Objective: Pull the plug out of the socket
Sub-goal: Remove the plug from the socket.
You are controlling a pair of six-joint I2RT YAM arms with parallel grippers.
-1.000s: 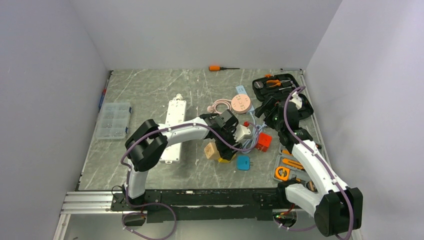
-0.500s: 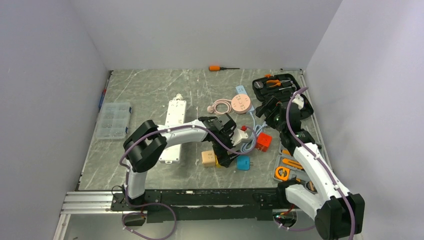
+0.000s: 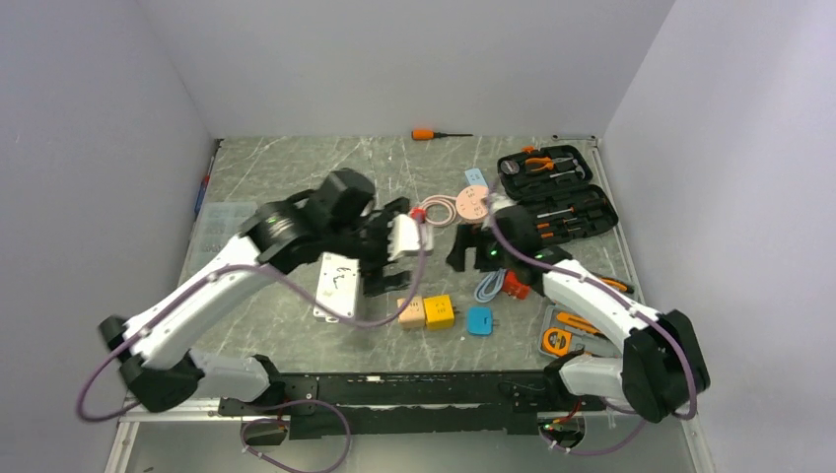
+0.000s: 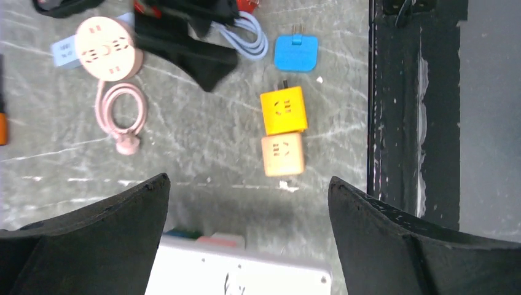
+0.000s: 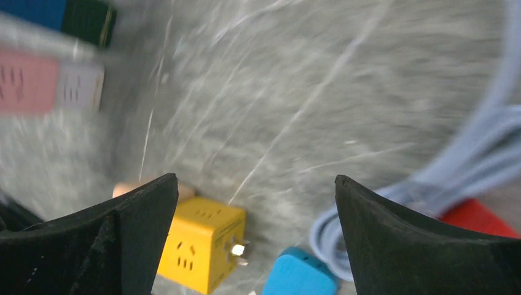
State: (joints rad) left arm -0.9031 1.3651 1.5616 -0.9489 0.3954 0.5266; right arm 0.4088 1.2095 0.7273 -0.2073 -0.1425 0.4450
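Note:
The white power strip [image 3: 336, 281] lies left of centre, showing a plain white face with a dark scribble. In the left wrist view its end [image 4: 246, 273] sits low between my fingers, with blurred blue-green, red and white bits at its far edge. I cannot make out a plug in it. My left gripper [image 3: 392, 246] hovers open and empty above the strip's near-right end [image 4: 249, 179]. My right gripper [image 3: 469, 251] is open and empty [image 5: 256, 179], low over the table near a yellow cube [image 5: 203, 243]. The right wrist view shows a blurred pink outlet [image 5: 37, 80].
A tan cube [image 3: 411, 312], the yellow cube [image 3: 440, 311] and a blue plug [image 3: 479, 320] lie in a row near the front. A pink disc [image 3: 473, 204] with a coiled cable, a red cube [image 3: 517, 284], a light blue cable [image 5: 467, 166], a tool case [image 3: 557, 197] and a clear box [image 3: 219, 232] surround them.
My left arm has lifted and swung left from the cubes to over the strip. My right gripper has moved left from the tool case. The tan and yellow cubes now lie side by side.

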